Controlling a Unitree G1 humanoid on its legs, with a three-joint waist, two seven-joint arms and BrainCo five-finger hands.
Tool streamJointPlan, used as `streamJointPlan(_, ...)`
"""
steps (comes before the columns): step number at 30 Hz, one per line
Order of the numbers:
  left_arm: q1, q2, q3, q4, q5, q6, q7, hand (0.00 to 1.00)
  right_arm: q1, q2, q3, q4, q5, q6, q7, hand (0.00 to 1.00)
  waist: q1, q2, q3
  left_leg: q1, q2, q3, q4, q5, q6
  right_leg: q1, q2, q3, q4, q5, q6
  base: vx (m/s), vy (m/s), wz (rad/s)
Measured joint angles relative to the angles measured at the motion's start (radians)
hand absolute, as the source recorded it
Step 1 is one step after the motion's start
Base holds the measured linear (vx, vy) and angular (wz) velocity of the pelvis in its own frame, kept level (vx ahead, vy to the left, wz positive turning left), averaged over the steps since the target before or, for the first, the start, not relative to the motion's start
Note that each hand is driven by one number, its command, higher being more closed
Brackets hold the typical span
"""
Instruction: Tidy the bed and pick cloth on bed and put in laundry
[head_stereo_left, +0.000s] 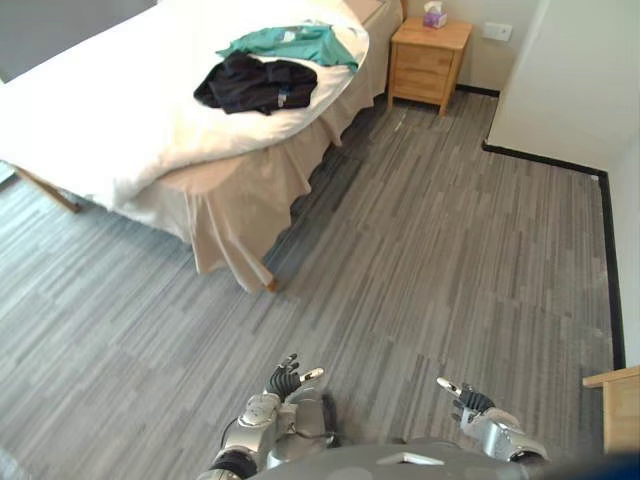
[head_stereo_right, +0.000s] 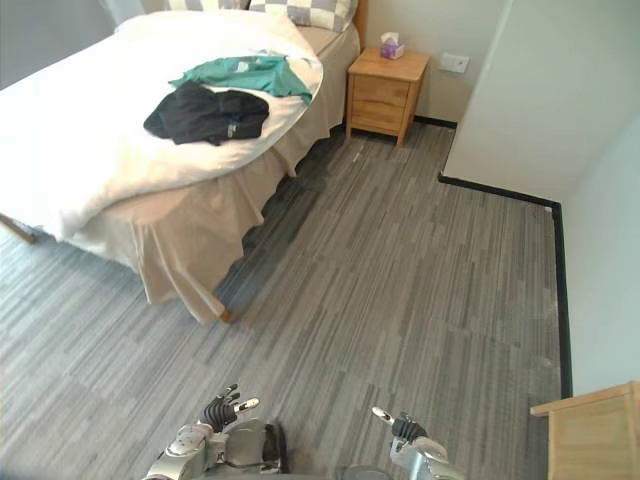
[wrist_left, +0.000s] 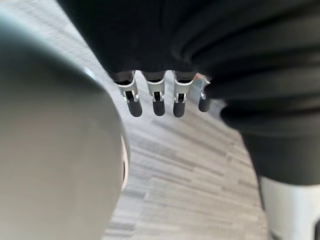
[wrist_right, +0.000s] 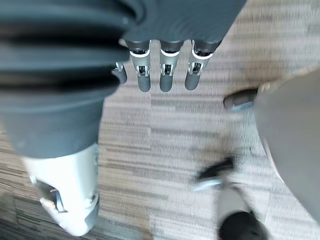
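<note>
A black garment (head_stereo_left: 257, 83) lies crumpled on the white duvet of the bed (head_stereo_left: 110, 110), near its right side. Just beyond it a green garment (head_stereo_left: 295, 43) is spread out. Both my hands hang low, far from the bed, over the floor. My left hand (head_stereo_left: 283, 382) has relaxed fingers (wrist_left: 158, 101) and holds nothing. My right hand (head_stereo_left: 470, 402) is likewise open, its fingers (wrist_right: 169, 75) straight and empty.
A wooden nightstand (head_stereo_left: 428, 62) with a tissue box (head_stereo_left: 435, 14) stands beyond the bed's head. A white wall (head_stereo_left: 570, 80) with a dark skirting runs along the right. A wooden furniture corner (head_stereo_left: 615, 405) shows at lower right. Grey plank floor (head_stereo_left: 420, 260) lies between me and the bed.
</note>
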Motion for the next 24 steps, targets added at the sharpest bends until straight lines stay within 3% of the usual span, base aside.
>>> streamJointPlan(1,0.004,0.000,0.003,0.004,-0.016,0.002,0.012,0.00,0.000,0.005,0.008,-0.001,-0.023,-0.013,0.002,0.00,-0.007,-0.008,-0.015,0.010,-0.005,0.075,0.023,0.031,0.049,0.026,-0.033,-0.008,-0.006,-0.012,0.015,0.57,0.226,0.06)
streamJointPlan(2,-0.005,0.003,0.001,0.005,-0.029,0.001,0.015,0.00,0.010,0.015,0.009,-0.001,-0.044,-0.023,0.002,0.00,-0.012,-0.023,-0.015,0.001,-0.014,0.104,0.076,0.009,0.124,0.045,-0.056,-0.031,-0.013,0.010,0.048,0.56,0.215,0.09)
streamJointPlan(4,-0.008,0.014,0.002,0.006,-0.032,-0.001,0.015,0.00,0.011,0.033,0.005,-0.004,-0.064,-0.025,-0.008,0.00,-0.006,-0.032,-0.017,-0.010,-0.016,0.108,0.157,-0.040,0.158,0.065,-0.075,-0.060,-0.011,0.062,0.071,0.58,0.247,0.22)
streamJointPlan(5,-0.006,0.016,0.005,0.009,-0.040,0.005,0.017,0.00,0.011,0.037,0.005,-0.008,-0.077,-0.018,-0.019,0.00,-0.007,-0.032,-0.019,-0.005,0.001,0.122,0.219,-0.076,0.165,0.073,-0.072,-0.073,0.029,0.118,0.082,0.51,0.229,0.25)
streamJointPlan(6,-0.004,0.016,0.006,0.009,-0.046,0.009,0.017,0.00,0.012,0.038,0.006,-0.008,-0.087,-0.017,-0.023,0.00,-0.006,-0.035,-0.022,0.005,0.003,0.130,0.225,-0.081,0.167,0.066,-0.074,-0.074,0.058,0.129,0.084,0.45,0.227,0.16)
streamJointPlan(7,0.005,0.026,0.007,0.010,-0.050,0.023,0.018,0.00,0.023,0.047,-0.001,-0.007,-0.099,-0.016,-0.039,0.00,-0.004,-0.052,-0.040,0.050,-0.023,0.138,0.186,-0.095,0.158,0.018,-0.096,-0.088,0.190,0.142,0.092,0.41,0.230,0.13)
streamJointPlan(8,0.019,0.028,0.003,0.013,-0.049,0.037,0.019,0.00,0.025,0.056,-0.023,-0.004,-0.102,-0.019,-0.057,0.00,-0.008,-0.058,-0.063,0.120,-0.055,0.127,0.099,-0.147,0.146,-0.078,-0.125,-0.125,0.430,0.158,0.120,0.48,0.266,0.16)
streamJointPlan(9,0.016,0.028,0.002,0.016,-0.048,0.040,0.019,0.00,0.023,0.061,-0.027,-0.001,-0.102,-0.020,-0.064,0.00,-0.007,-0.073,-0.064,0.138,-0.071,0.127,0.084,-0.149,0.145,-0.116,-0.149,-0.133,0.527,0.175,0.145,0.40,0.197,0.19)
streamJointPlan(10,0.009,0.038,0.001,0.034,-0.047,0.045,0.017,0.00,0.021,0.065,-0.030,-0.002,-0.101,-0.023,-0.074,0.00,-0.008,-0.090,-0.063,0.188,-0.104,0.116,0.059,-0.165,0.140,-0.212,-0.216,-0.139,0.753,0.169,0.164,0.30,0.108,0.19)
streamJointPlan(12,0.007,0.043,-0.006,0.049,-0.047,0.056,0.018,0.00,0.021,0.062,-0.038,-0.011,-0.099,-0.031,-0.086,0.00,-0.015,-0.094,-0.064,0.270,-0.115,0.104,0.032,-0.181,0.130,-0.292,-0.272,-0.195,0.903,0.093,0.144,0.42,0.102,0.33)
streamJointPlan(13,0.006,0.043,-0.021,0.048,-0.051,0.058,0.018,0.00,0.021,0.059,-0.040,-0.017,-0.097,-0.040,-0.085,0.00,-0.017,-0.083,-0.056,0.344,-0.108,0.079,-0.002,-0.179,0.116,-0.338,-0.255,-0.225,0.862,0.028,0.140,0.35,0.045,0.44)
streamJointPlan(15,-0.007,0.046,-0.048,0.048,-0.059,0.058,0.017,0.00,0.021,0.059,-0.039,-0.018,-0.082,-0.051,-0.084,0.00,-0.027,-0.080,-0.055,0.377,-0.097,0.038,-0.029,-0.177,0.100,-0.369,-0.219,-0.235,0.746,-0.005,0.128,0.29,-0.064,0.73)
streamJointPlan(17,-0.032,0.041,-0.076,0.048,-0.070,0.059,0.017,0.00,0.018,0.058,-0.040,-0.021,-0.054,-0.066,-0.082,0.00,-0.043,-0.080,-0.047,0.404,-0.084,-0.029,-0.048,-0.188,0.078,-0.416,-0.190,-0.231,0.575,-0.007,0.138,0.27,-0.170,0.94)
streamJointPlan(19,-0.049,0.028,-0.077,0.048,-0.070,0.067,0.015,0.00,0.019,0.059,-0.039,-0.040,0.002,-0.080,-0.076,0.00,-0.056,-0.086,-0.021,0.443,-0.071,-0.114,-0.052,-0.223,0.061,-0.445,-0.193,-0.216,0.339,0.086,0.148,0.26,-0.288,0.97)
streamJointPlan(21,-0.045,0.015,-0.069,0.048,-0.071,0.074,0.016,0.00,0.022,0.061,-0.038,-0.058,0.018,-0.086,-0.068,0.00,-0.051,-0.088,-0.015,0.473,-0.056,-0.150,-0.052,-0.242,0.037,-0.455,-0.200,-0.189,0.237,0.159,0.142,0.29,-0.314,0.76)
streamJointPlan(22,-0.040,0.006,-0.068,0.048,-0.070,0.079,0.016,0.00,0.029,0.060,-0.031,-0.068,0.017,-0.090,-0.063,0.00,-0.047,-0.088,-0.011,0.496,-0.037,-0.178,-0.050,-0.261,0.007,-0.451,-0.195,-0.149,0.172,0.198,0.141,0.45,-0.482,0.96)
streamJointPlan(23,-0.033,0.004,-0.055,0.041,-0.068,0.079,0.015,0.00,0.040,0.070,0.002,-0.066,0.018,-0.096,-0.057,0.00,-0.044,-0.113,-0.008,0.517,-0.027,-0.210,-0.041,-0.286,-0.037,-0.437,-0.191,-0.071,0.123,0.228,0.156,0.39,-0.436,0.85)
streamJointPlan(24,-0.036,0.004,-0.039,0.039,-0.068,0.079,0.015,0.00,0.036,0.068,0.009,-0.066,0.018,-0.097,-0.053,0.00,-0.042,-0.118,-0.003,0.526,-0.014,-0.222,-0.031,-0.293,-0.052,-0.428,-0.176,-0.060,0.144,0.264,0.163,0.48,-0.548,1.06)
